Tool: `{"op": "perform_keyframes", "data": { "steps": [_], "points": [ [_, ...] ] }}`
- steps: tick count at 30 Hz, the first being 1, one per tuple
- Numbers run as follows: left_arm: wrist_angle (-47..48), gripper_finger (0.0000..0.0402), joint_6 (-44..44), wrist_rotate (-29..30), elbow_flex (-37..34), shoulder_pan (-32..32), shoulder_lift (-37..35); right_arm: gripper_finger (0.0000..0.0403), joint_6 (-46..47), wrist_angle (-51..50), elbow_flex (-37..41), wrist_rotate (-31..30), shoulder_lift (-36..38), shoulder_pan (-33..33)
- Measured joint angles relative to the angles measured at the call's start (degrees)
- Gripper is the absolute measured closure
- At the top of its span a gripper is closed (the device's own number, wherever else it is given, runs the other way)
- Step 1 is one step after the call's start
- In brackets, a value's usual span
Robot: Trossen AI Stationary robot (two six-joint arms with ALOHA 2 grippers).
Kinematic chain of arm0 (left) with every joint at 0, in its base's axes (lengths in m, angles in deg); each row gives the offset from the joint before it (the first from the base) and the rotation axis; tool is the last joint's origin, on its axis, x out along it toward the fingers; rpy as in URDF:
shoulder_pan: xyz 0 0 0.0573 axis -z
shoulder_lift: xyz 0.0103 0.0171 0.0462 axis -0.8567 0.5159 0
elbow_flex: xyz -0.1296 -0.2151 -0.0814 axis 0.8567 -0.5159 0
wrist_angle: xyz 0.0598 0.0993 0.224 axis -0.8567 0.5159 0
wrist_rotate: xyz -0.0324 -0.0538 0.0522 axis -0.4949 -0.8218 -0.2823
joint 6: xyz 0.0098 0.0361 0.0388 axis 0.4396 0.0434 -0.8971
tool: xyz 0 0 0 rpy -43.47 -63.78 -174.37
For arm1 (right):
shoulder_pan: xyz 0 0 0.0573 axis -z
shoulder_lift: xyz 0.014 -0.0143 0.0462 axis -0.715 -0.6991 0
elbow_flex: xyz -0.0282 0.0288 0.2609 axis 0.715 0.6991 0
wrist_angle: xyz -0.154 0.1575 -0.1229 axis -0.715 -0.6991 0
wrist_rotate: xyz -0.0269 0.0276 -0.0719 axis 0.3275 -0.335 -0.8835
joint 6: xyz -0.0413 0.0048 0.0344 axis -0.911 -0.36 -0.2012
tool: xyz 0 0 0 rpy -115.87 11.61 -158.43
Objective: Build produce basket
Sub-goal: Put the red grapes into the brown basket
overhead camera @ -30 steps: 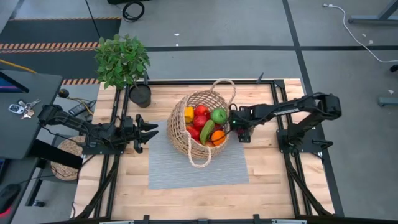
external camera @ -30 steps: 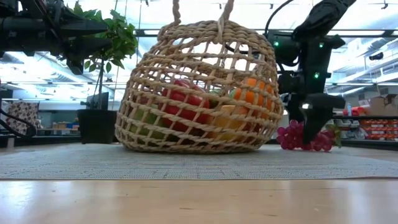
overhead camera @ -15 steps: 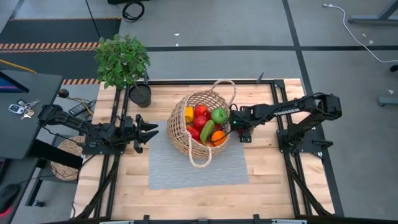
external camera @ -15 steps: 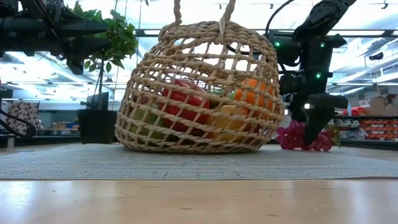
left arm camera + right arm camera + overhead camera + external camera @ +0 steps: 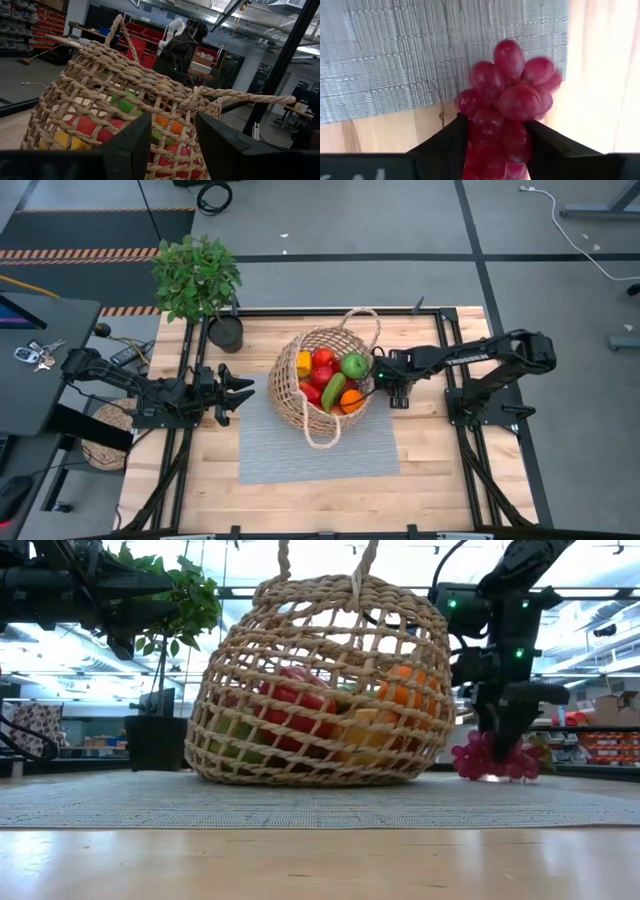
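The right gripper (image 5: 492, 145) pinches the red grape bunch (image 5: 507, 97) just right of the wicker basket (image 5: 300, 385). The left gripper (image 5: 240, 392) waits spread, left of the basket.

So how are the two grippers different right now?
The right gripper is down beside the basket, its fingers closed around the grapes; the left gripper holds nothing. The right gripper points down at the table's mat; the left gripper hangs level, clear of the basket on its other side, aimed at it. Both are dark and two-fingered.
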Motion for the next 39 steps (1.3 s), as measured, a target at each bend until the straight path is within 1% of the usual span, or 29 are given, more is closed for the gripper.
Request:
{"op": "perform_keyframes", "data": {
  "steps": [9, 15, 24, 32, 35, 39],
  "points": [
    [-0.02, 0.0241, 0.02, 0.00, 0.00, 0.02, 0.00, 0.0247, 0.84, -2.04, -0.04, 0.80, 7.61, 0.01],
    [-0.01, 0.0241, -0.01, 0.00, 0.00, 0.01, -0.02, 0.0248, 4.46, -7.76, -3.40, 1.22, 13.10, -1.71],
    [0.00, 0.0241, 0.00, 0.00, 0.00, 0.01, -0.01, 0.0248, 8.96, -10.46, -11.56, 1.40, 21.10, -9.28],
    [-0.02, 0.0241, 0.00, 0.00, 0.00, 0.00, 0.00, 0.0248, 11.87, -10.17, -18.31, 1.42, 25.35, -17.08],
    [-0.02, 0.0241, -0.02, 0.00, 0.00, 0.01, -0.02, 0.0248, 11.85, -8.16, -19.53, 1.42, 26.62, -19.97],
    [-0.01, 0.0241, -0.01, 0.00, 0.00, 0.00, 0.00, 0.0248, 10.45, -1.99, -19.89, 1.42, 28.82, -23.64]
  ]
}}
